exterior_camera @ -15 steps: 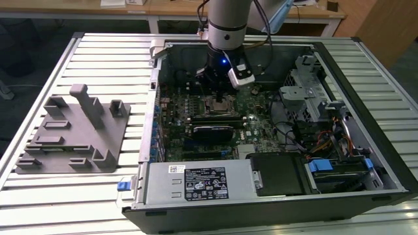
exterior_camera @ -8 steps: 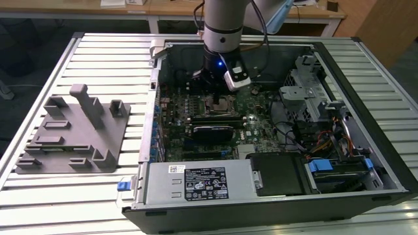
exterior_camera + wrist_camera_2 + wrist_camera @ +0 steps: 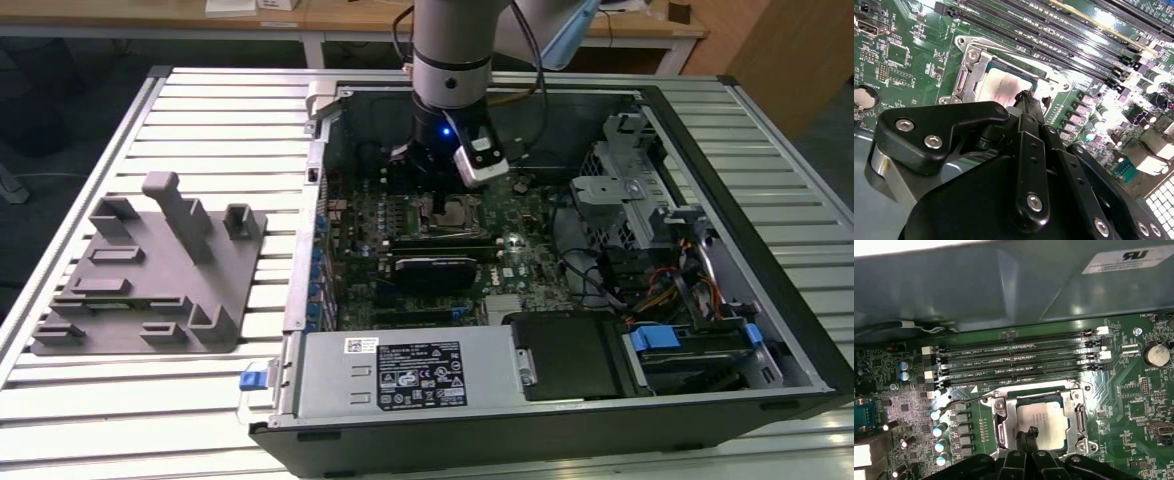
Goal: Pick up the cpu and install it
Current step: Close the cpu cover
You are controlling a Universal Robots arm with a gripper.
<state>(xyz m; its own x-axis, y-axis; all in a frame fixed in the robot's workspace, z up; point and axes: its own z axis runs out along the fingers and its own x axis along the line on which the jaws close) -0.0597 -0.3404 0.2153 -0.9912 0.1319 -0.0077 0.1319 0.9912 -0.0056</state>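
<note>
The cpu (image 3: 1043, 419) is a pale silver-grey square lying flat inside the metal socket frame (image 3: 1002, 421) on the green motherboard (image 3: 1134, 385). It also shows in the second wrist view, cpu (image 3: 998, 84). My gripper (image 3: 1026, 434) hangs straight over the socket. Its two slim black fingers are pressed together with nothing between them. Their tips stand at the cpu's near edge, low over it, but touch cannot be judged. In the exterior view my gripper (image 3: 439, 196) reaches down into the open computer case (image 3: 747, 130), over the socket.
The socket's wire lever (image 3: 961, 400) stands out beside the frame. Several black memory slots (image 3: 1019, 360) run along one side, and capacitors (image 3: 940, 445) cluster along another. A black heatsink block (image 3: 434, 272) and a power supply (image 3: 400, 372) sit in the case. A grey fixture (image 3: 147, 270) rests on the slatted table at the exterior view's left.
</note>
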